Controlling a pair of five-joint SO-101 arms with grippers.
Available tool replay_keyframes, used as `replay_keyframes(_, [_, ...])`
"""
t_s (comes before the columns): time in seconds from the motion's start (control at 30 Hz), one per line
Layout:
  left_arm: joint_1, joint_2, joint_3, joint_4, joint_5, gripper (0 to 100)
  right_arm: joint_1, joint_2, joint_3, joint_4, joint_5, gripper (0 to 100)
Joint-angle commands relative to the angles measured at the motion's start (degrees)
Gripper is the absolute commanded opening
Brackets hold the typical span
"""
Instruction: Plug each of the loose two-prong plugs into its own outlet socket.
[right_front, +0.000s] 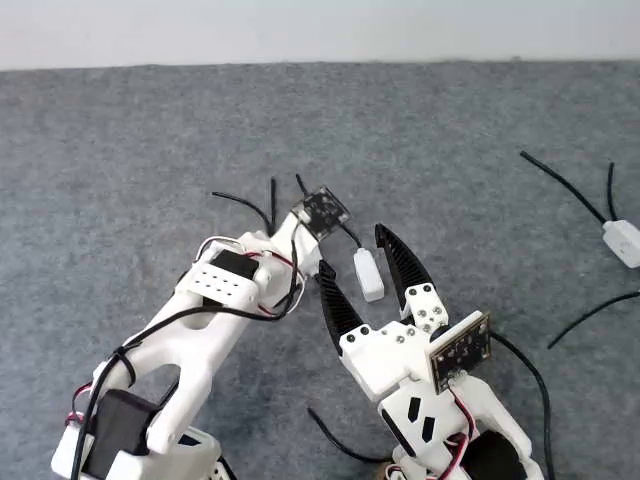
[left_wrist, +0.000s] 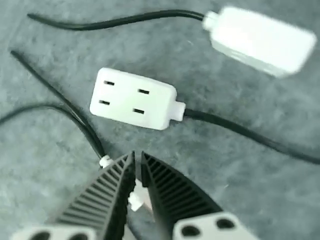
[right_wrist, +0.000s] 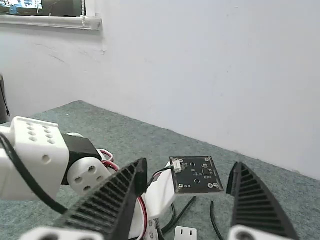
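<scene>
Plug (left_wrist: 134, 197): we see it pinched in the closed left jaws.
Socket (left_wrist: 132, 99): on the counter (right_front: 120, 130) just beyond their tips, slots up, lying crosswise.
Right jaws: open, empty.

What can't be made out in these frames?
Left wrist view: white piece in the left hand, mostly covered by its fingers; plug or not is unclear.
Left wrist view: white block on a cable, blurred; its face cannot be read.
Right wrist view: outlet socket by the open right hand, cut by the edge.
</scene>
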Motion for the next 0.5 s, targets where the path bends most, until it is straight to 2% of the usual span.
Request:
replay_keyframes(0.0, [0.35,-0.7,-0.48,-1.58,-4.92,1,0.57,-0.13,-0.53,-0.84,-0.53,26.2])
replay_keyframes(0.47, [-0.09,-0.79,-0.57,-3.78,-4.84,3,0.31,0.22,-0.53,-0.75,-0.53,26.2])
